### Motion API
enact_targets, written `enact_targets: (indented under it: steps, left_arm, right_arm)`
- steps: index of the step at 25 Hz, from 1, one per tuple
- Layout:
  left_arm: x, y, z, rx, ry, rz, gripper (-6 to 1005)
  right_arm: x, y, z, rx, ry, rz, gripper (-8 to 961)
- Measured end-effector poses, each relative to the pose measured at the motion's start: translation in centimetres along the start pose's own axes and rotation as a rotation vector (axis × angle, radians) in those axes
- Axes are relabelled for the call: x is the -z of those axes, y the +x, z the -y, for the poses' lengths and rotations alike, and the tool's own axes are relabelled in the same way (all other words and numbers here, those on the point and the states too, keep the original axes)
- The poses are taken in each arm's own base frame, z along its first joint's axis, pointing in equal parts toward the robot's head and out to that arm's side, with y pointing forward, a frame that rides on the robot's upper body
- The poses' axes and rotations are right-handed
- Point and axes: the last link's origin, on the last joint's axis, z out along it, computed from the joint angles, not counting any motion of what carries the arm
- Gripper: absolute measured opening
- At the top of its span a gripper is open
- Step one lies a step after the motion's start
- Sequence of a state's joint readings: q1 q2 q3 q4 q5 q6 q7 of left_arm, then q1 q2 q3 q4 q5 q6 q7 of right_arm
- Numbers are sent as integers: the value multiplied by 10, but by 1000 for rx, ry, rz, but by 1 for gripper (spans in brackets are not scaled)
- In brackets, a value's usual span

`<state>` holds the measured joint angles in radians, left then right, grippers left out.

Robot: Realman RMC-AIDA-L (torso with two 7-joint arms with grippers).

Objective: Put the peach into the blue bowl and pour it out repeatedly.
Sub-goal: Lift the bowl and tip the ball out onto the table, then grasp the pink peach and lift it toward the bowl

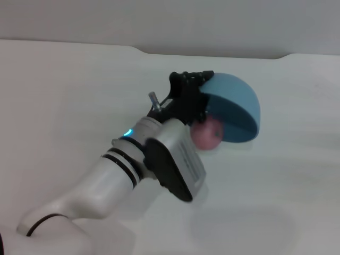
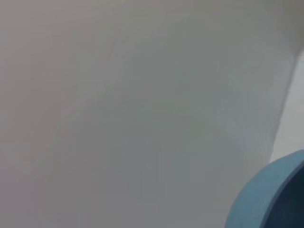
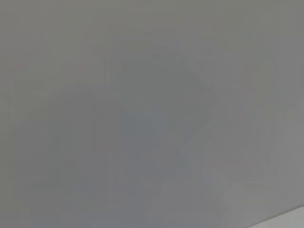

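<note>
In the head view my left gripper [image 1: 199,93] is shut on the rim of the blue bowl [image 1: 236,106], which is held above the table and tipped far over, its opening facing down and toward me. The pink peach [image 1: 206,134] shows at the bowl's lower rim, just below the gripper, coming out of the opening. A part of the bowl's rim [image 2: 266,199] fills one corner of the left wrist view. My right gripper is out of sight in every view; the right wrist view shows only a plain grey surface.
The white table [image 1: 64,106] spreads all around the bowl, with its far edge [image 1: 212,54] against a grey wall. My left arm [image 1: 133,170] crosses the near left of the table.
</note>
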<state>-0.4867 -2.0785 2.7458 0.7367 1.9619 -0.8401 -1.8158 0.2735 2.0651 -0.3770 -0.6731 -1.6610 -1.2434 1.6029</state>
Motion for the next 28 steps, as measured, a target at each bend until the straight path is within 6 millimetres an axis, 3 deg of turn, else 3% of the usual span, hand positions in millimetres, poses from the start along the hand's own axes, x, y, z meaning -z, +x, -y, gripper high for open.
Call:
enact_targets:
  steps: [3, 10, 19, 22, 28]
  left_arm:
    - [1, 3, -3, -84, -10, -15, -1]
    - [5, 6, -5, -83, -15, -54, -2]
    - [-6, -11, 34, 420, 123, 55, -1]
    - [-12, -20, 45, 537, 102, 136, -2]
    - [-18, -42, 75, 813, -114, 295, -2]
  right_arm:
    - [1, 1, -1, -4, -8, -2, 499]
    - [2, 3, -3, -4, -19, -6, 506]
    - [-22, 9, -26, 79, -139, -67, 514]
    - [-38, 15, -41, 111, -203, -124, 517]
    - [-78, 29, -75, 190, -325, -274, 522]
